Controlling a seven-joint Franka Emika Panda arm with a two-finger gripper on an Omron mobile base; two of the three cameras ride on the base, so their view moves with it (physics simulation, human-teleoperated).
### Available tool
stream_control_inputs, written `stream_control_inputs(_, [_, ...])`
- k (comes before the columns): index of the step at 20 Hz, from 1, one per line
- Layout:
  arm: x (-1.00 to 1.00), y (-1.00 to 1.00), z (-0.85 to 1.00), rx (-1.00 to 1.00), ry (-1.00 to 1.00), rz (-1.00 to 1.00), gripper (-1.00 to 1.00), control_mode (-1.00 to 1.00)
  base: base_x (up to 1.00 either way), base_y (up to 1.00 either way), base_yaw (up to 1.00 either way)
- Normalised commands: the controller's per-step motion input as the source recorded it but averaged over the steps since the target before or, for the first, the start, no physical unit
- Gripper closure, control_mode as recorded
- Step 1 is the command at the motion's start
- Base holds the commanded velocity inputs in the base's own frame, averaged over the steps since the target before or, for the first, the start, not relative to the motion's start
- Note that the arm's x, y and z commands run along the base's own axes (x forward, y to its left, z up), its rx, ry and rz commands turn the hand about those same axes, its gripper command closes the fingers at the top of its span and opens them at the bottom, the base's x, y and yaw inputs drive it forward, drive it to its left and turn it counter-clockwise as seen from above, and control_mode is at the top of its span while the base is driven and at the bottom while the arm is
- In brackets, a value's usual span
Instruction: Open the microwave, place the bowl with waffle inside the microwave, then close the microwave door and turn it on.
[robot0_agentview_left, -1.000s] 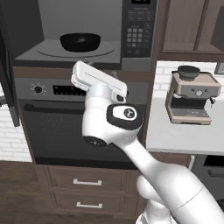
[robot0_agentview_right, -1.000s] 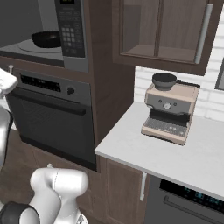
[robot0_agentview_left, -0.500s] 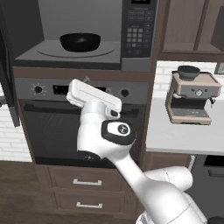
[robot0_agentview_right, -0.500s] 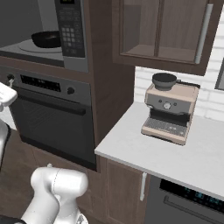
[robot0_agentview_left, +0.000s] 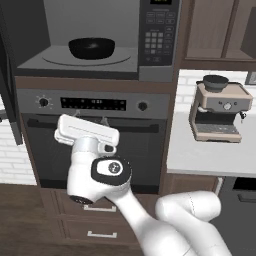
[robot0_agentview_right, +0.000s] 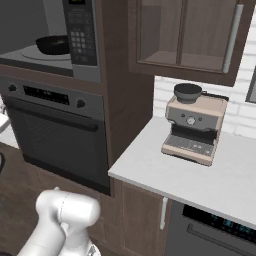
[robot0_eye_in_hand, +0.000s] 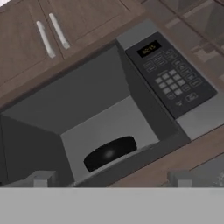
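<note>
Looking in from in front of the microwave (robot0_agentview_left: 95, 150), finds the bowl with waffle (robot0_agentview_left: 91, 48) already resting on the glass turntable (robot0_agentview_left: 60, 59) inside the microwave (robot0_agentview_left: 150, 72), near the middle of the cavity and well back from the front lip; cannot make out the waffle itself, probably hidden below the dark rim. Holds nothing in the gripper (robot0_eye_in_hand: 111, 180): fingertips (robot0_eye_in_hand: 41, 178) spread wide, empty air between them. Leaves two steps by this reckoning, shutting the microwave door (robot0_agentview_left: 10, 90) and pressing start. Stands wide open, that door, edge-on at the far left of the left base view, well apart from the hand. Risks clipping the oven's bar handle or the microwave's lower frame if sinking too low. Risks sliding off the glass if pushing close to the hinge instead of the free edge. Risks a hard slam that jolts the bowl across the turntable, or a soft push that stops short of latching, so that no press on the keypad (robot0_eye_in_hand: 170, 72) starts anything. Risks hitting two buttons at once with fingers this far apart; calls for closing them first. Poses no danger to the coffee machine (robot0_agentview_left: 218, 112), well off to the right.
</note>
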Motion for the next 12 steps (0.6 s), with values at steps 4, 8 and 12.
stream_control_inputs(4, [0.16,0.66,-0.53,-0.14,0.0,0.0,-1.0,-1.0,0.0,0.0,0.0])
stream_control_inputs(8, [0.08,0.62,-0.4,-0.11,-0.02,0.0,-1.0,-1.0,0.0,0.0,0.0])
stream_control_inputs(12, [0.0,0.57,-0.26,-0.08,-0.04,0.0,-1.0,-1.0,0.0,0.0,0.0])
